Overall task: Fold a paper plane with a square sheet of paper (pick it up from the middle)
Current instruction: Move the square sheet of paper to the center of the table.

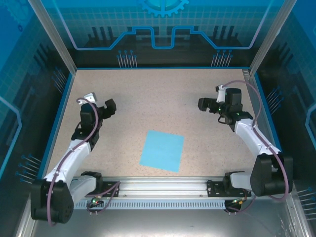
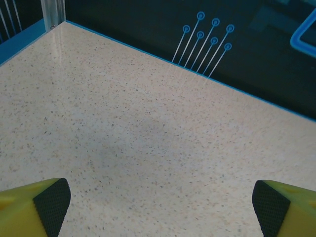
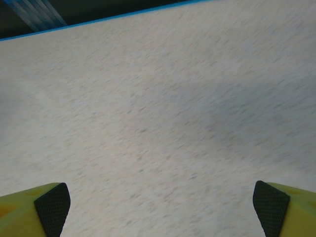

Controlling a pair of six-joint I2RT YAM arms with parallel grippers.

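The square sheet of paper (image 1: pixel 162 150) lies flat on the speckled table, light blue and unfolded, near the front edge between the two arms. My left gripper (image 1: pixel 107 108) hovers to the paper's upper left, well away from it. My right gripper (image 1: pixel 203 104) hovers to its upper right, also apart from it. In the left wrist view the left gripper (image 2: pixel 158 210) is open, its black pads (image 2: pixel 49 203) far apart over bare table. The right gripper (image 3: pixel 162 210) is open too, with bare, blurred tabletop between its pads (image 3: pixel 270 207).
Blue-edged walls (image 1: pixel 163 68) close the table at the back and sides, with metal posts (image 1: pixel 54 34) at the back corners. An aluminium rail (image 1: pixel 163 185) with both arm bases runs along the front edge. The back wall (image 2: pixel 207 54) is close ahead of the left gripper.
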